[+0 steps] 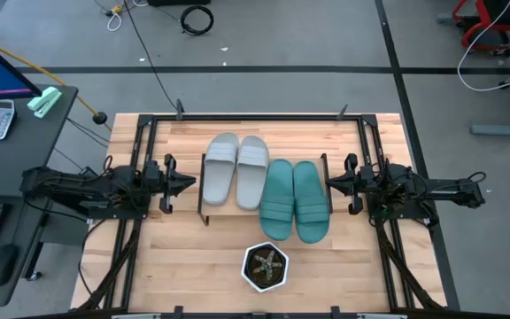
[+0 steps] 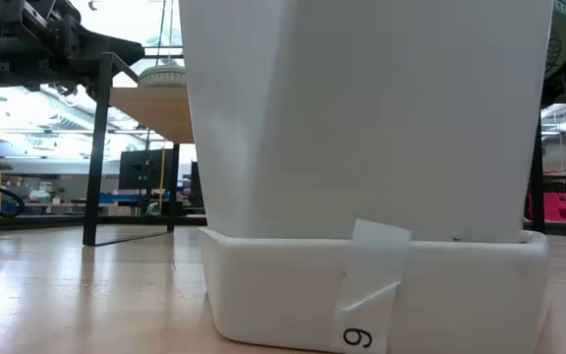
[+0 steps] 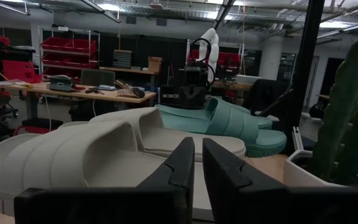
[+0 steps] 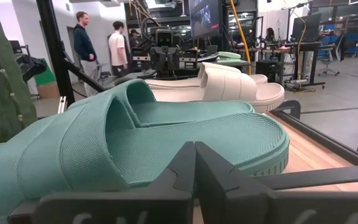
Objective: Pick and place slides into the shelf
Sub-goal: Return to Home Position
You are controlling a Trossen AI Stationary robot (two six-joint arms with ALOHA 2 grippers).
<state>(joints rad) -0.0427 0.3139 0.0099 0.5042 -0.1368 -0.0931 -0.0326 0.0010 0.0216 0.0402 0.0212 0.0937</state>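
Note:
Two light grey slides and two teal slides lie side by side, soles down, on the top of the low shelf. The teal pair sits nearer the table's front edge. My left gripper hovers level at the shelf's left end, pointing at the grey slides. It is shut, with only a thin slit between its fingers. My right gripper hovers level at the shelf's right end, shut, facing the teal slides. Neither gripper touches a slide.
A white hexagonal pot with a cactus stands on the table in front of the shelf and fills the low view. A black frame runs around the table. Two people stand in the room beyond.

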